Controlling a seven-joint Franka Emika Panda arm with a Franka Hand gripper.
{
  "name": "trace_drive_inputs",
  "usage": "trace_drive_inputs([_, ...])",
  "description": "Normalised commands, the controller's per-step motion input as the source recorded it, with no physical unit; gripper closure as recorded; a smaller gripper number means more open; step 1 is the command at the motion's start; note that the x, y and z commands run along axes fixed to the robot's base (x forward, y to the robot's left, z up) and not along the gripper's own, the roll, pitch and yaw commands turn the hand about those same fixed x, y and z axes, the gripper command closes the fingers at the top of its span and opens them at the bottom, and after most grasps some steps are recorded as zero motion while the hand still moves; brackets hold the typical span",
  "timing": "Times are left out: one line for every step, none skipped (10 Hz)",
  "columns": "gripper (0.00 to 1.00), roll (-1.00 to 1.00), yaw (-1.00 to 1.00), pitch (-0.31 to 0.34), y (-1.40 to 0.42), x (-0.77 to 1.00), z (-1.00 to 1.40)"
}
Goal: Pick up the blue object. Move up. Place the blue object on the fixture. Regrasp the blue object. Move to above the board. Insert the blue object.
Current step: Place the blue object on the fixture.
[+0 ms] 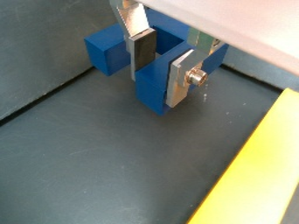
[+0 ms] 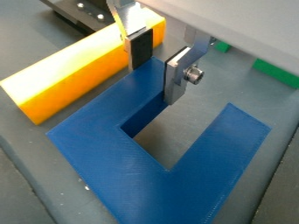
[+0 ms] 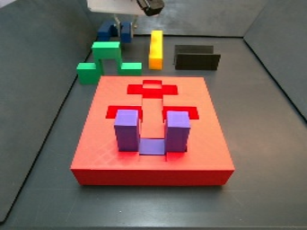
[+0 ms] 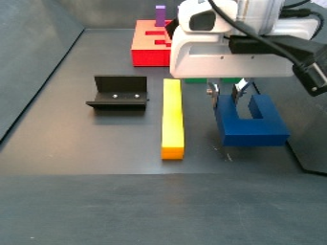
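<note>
The blue object (image 4: 250, 127) is a dark blue U-shaped block held above the grey floor, seen in both side views (image 3: 108, 36). My gripper (image 4: 230, 93) reaches down onto it from above. In both wrist views the two silver fingers straddle one arm of the blue object (image 1: 152, 83) (image 2: 111, 140), one pad inside the notch and the other on the arm's outer face, pressed against it. The gripper (image 1: 162, 66) (image 2: 156, 74) is shut on that arm. The black fixture (image 4: 118, 94) (image 3: 198, 59) stands apart. The red board (image 3: 150, 126) (image 4: 151, 43) is far from the gripper.
A long yellow bar (image 4: 173, 120) (image 3: 156, 49) (image 2: 65, 74) (image 1: 257, 166) lies beside the blue object, between it and the fixture. A green U-shaped block (image 3: 102, 61) sits near the board's far corner. A purple U-shaped block (image 3: 146, 130) stands in a recess of the board. Grey walls enclose the floor.
</note>
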Motion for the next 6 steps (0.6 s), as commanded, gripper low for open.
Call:
trace_drive_inputs([1.00,0.02,-0.03,0.114,-0.05,0.00,-0.24])
trace_drive_inputs([1.00,0.02,-0.02,0.103,-0.05,0.00,-0.22])
trace_drive_inputs([1.00,0.01,-0.02,0.109,-0.01,0.00,-0.09])
trace_drive_inputs([1.00,0.00,0.00,0.000,0.03,0.00,0.00])
trace_drive_inputs([1.00,-0.37,-0.04,-0.020,0.10,0.00,0.05])
trace_drive_inputs([1.00,-0.44,0.00,-0.083,0.03,0.14,0.71])
